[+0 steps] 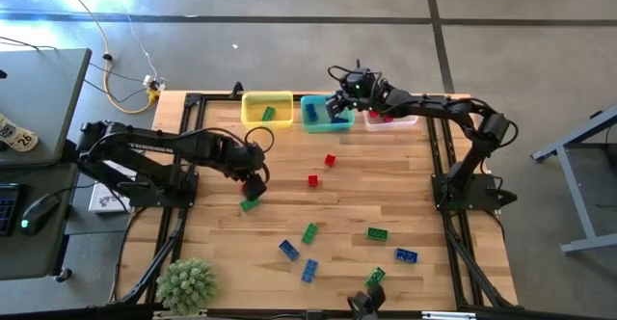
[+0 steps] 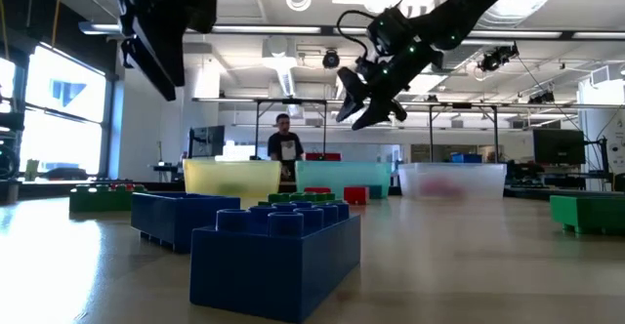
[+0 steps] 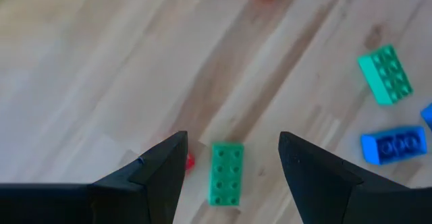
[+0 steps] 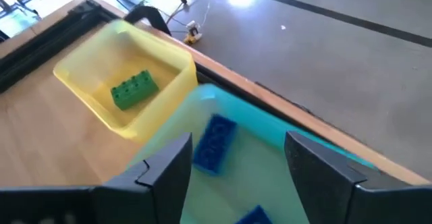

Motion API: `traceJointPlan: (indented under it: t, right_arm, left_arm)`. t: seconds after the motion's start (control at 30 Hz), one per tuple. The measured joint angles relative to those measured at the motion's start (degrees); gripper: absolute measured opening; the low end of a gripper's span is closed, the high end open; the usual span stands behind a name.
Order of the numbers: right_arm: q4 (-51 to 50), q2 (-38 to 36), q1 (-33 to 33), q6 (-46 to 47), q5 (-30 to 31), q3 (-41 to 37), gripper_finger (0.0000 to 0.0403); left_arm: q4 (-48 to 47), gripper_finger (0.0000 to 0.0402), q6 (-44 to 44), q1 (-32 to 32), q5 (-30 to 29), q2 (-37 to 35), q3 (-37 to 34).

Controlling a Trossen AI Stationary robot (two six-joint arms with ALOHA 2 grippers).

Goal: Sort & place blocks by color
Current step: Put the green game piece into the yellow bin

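My left gripper (image 3: 233, 140) is open and hovers over a green block (image 3: 226, 173) that lies flat on the table (image 1: 251, 202), its fingers standing on either side of it without touching. A bit of a red piece (image 3: 190, 161) shows beside one finger. My right gripper (image 4: 239, 140) is open and empty above the teal bin (image 1: 310, 118), which holds a blue block (image 4: 214, 143) and a second one (image 4: 256, 216). The yellow bin (image 1: 253, 100) holds a green block (image 4: 133, 89). Red blocks show in the clear bin (image 1: 403, 121).
Loose blocks lie on the table: two red (image 1: 330, 160) (image 1: 313, 179) at mid-table, and green (image 1: 309, 232) (image 1: 377, 233) and blue (image 1: 288, 250) (image 1: 406, 255) ones toward the near edge. A spiky green plant (image 1: 187, 283) stands at the near left corner. A person (image 2: 283, 139) stands beyond the table.
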Motion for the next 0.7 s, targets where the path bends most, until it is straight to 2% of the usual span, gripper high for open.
traceJointPlan:
  t: [0.33, 0.5, 0.7]
  right_arm:
    - [-5.4, 0.0, 0.0, -5.2, -0.1, 6.4, 0.0227]
    - [-6.7, 0.0, 0.0, -6.5, -0.1, 8.2, 0.0227]
    - [-6.2, 0.0, 0.0, -7.9, -0.1, 8.4, 0.0227]
  left_arm:
    - [0.6, 0.0223, -5.5, -6.0, 0.8, 0.5, -4.3]
    - [0.9, 0.0223, -10.2, -6.3, 3.4, 0.5, -7.7]
    - [1.3, 0.0223, -13.6, -6.3, 3.6, 0.5, -10.5]
